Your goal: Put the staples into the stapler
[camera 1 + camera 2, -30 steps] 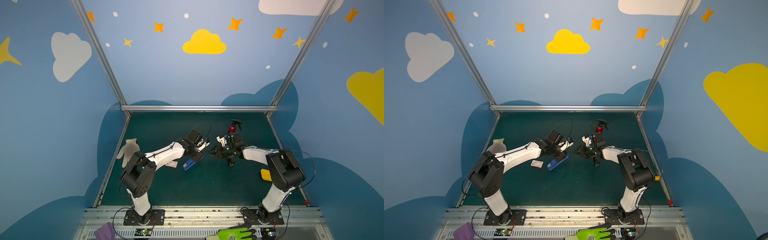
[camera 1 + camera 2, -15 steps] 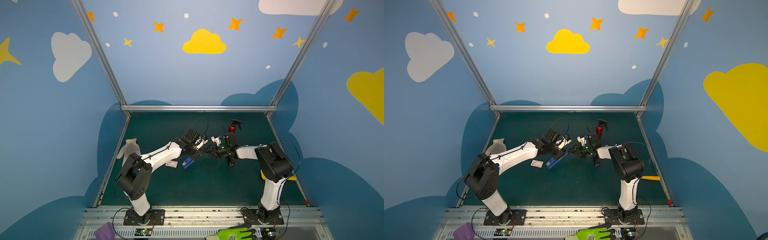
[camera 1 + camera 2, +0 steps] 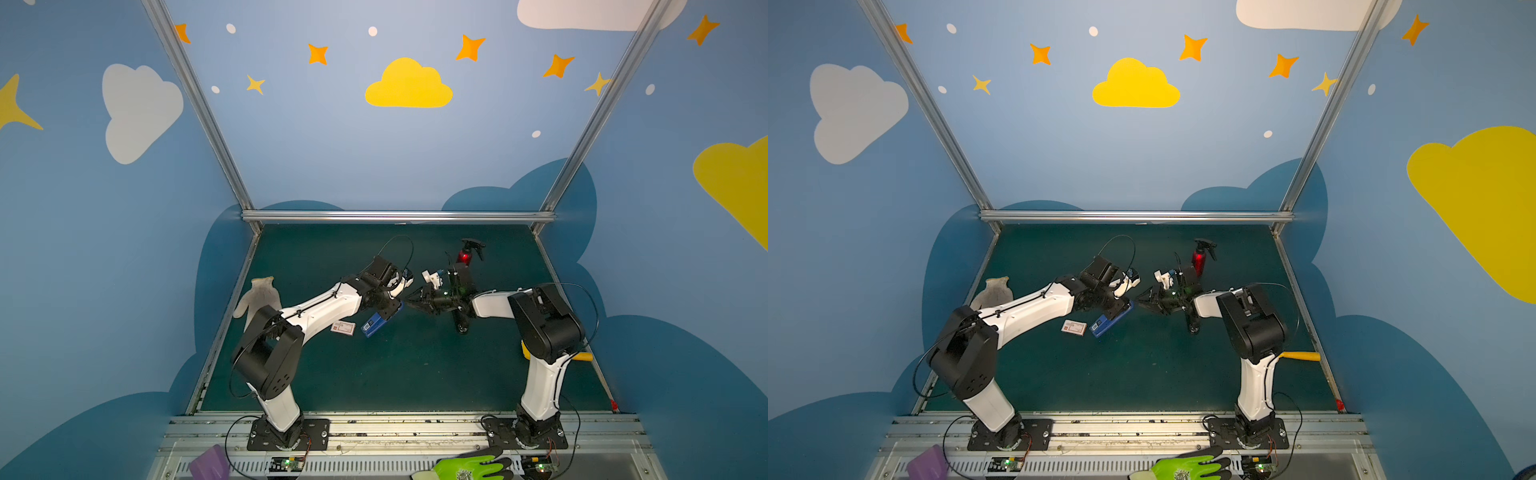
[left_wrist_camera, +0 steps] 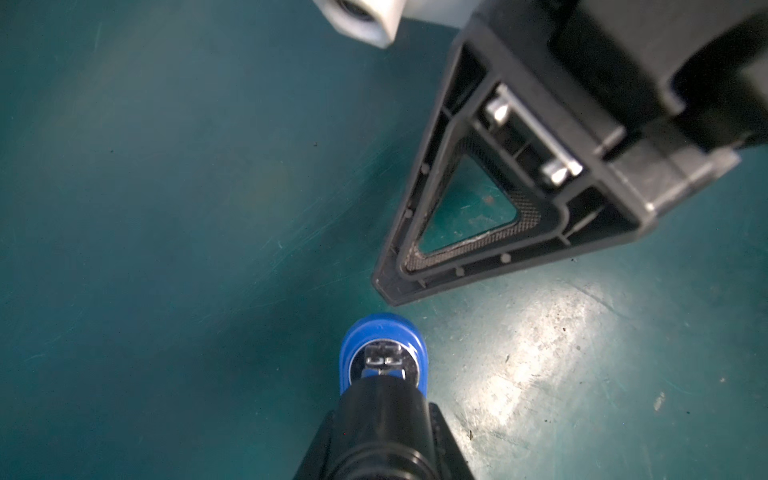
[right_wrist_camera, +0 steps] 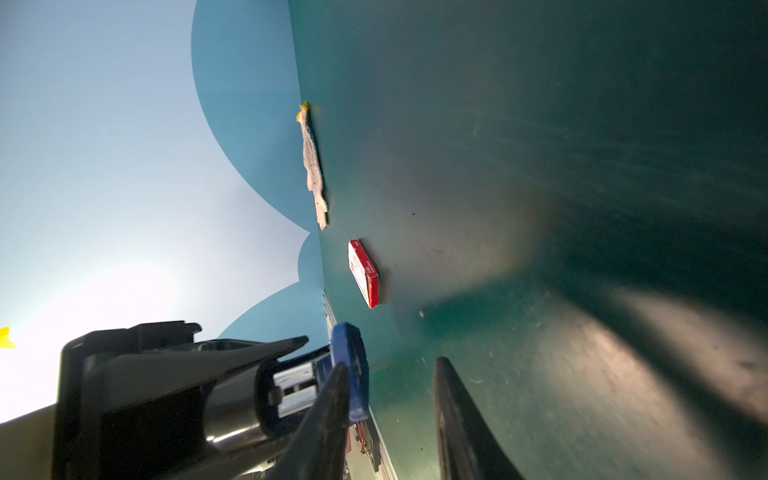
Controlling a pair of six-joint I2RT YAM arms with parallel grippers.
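Beside stapler (image 3: 374, 323), staples (image 3: 343, 328) white overhead; R wrist: red edge.

The staples (image 3: 343, 328) lie on the table (image 3: 386, 374), just left of the stapler (image 3: 375, 323).

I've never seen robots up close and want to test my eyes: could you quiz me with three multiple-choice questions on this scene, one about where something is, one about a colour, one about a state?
1. The small box lies: A) on the table beside the stapler; B) on top of the stapler; C) off the table.
2. The stapler is: A) yellow; B) blue; C) green.
3. The right pincer is: A) shut on the box; B) shut and empty; C) open.
Answers: 1 A, both top views show it flat on the table next to the stapler; 2 B, its blue body shows in every view; 3 C, the right wrist view shows its fingers apart.
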